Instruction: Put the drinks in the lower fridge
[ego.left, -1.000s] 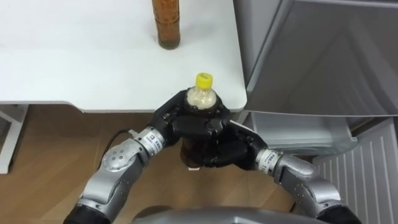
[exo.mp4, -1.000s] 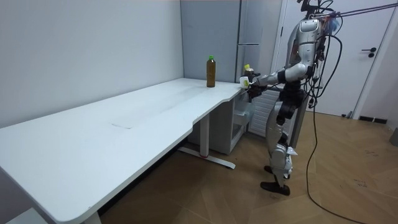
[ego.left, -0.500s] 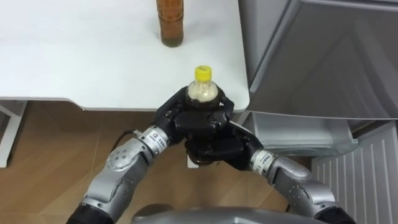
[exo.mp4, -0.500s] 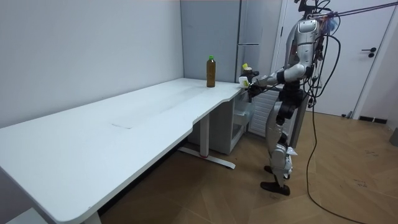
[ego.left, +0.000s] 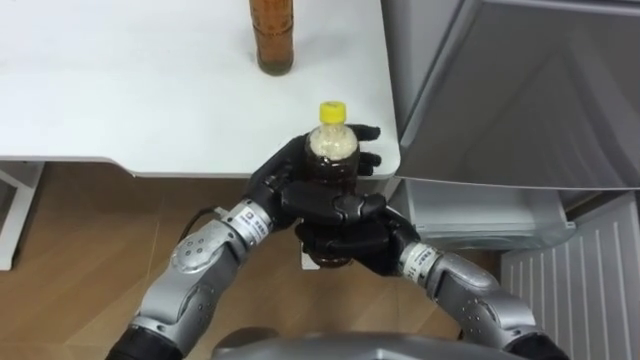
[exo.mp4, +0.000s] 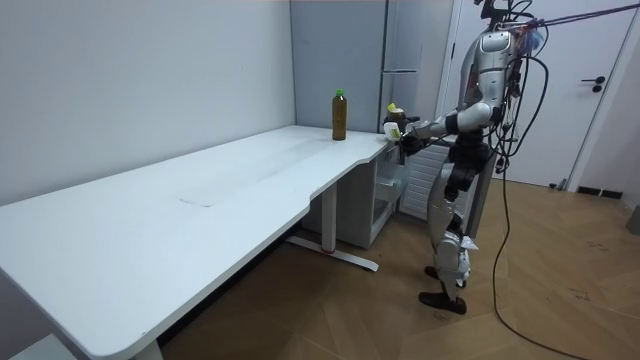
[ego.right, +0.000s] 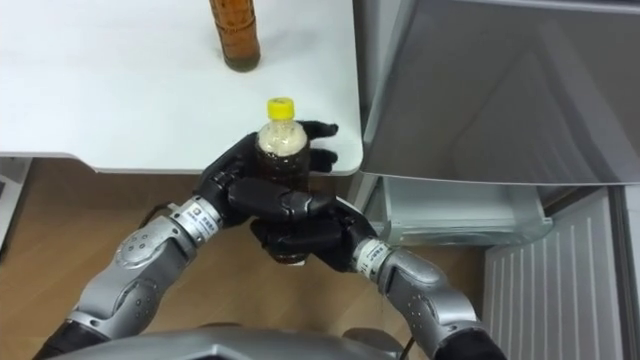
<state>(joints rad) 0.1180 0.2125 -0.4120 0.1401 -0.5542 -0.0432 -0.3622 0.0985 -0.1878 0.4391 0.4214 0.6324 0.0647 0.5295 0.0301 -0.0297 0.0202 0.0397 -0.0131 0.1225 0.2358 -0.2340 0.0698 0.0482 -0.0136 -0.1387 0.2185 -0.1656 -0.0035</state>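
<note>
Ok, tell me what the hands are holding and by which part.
The yellow-capped bottle, in both hands: the left hand is wrapped round its upper body under the neck, the right hand round its lower body.

This is a sparse, office-like room rather than a furnished kitchen. A long white table (exo.mp4: 200, 215) on slim metal legs, with a curved front edge, runs along bare pale walls (exo.mp4: 130, 80). The floor (exo.mp4: 330, 310) is laid with wood-pattern planks. A tall grey fridge (exo.mp4: 400, 60) stands in the corner just beside the table's far end. A white door (exo.mp4: 605, 120) with a dark handle is set in the wall behind the robot.
</note>
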